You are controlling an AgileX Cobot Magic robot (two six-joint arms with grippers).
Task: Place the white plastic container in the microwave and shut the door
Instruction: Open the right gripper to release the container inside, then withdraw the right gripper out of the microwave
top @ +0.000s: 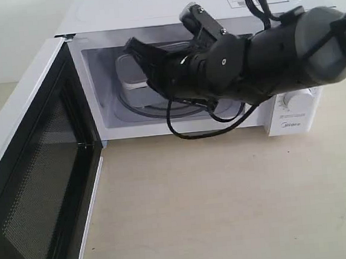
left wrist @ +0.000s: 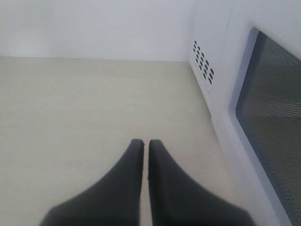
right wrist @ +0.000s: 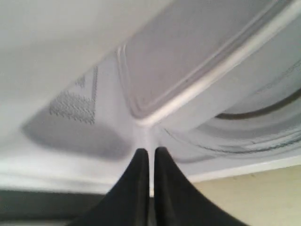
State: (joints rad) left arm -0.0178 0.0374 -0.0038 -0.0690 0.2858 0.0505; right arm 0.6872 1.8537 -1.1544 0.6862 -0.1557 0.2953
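The white microwave [top: 150, 4] stands at the back with its door [top: 38, 177] swung wide open to the left. The white plastic container [top: 130, 72] lies inside on the glass turntable [top: 129, 112]. My right gripper [top: 130, 47] reaches into the cavity from the right, shut, with its tips at the container's near corner. In the right wrist view the right gripper [right wrist: 150, 150] holds nothing, and the container's lid [right wrist: 188, 61] lies just beyond it. My left gripper [left wrist: 145, 142] is shut and empty above the table, beside the door's outer mesh window [left wrist: 273, 108]. It is hidden in the exterior view.
The beige table [top: 227, 191] stretches in front of the microwave. The open door's black inner face takes up the left foreground. A black cable [top: 188, 131] droops from the right arm across the cavity's sill. One dial sits partly behind the right arm.
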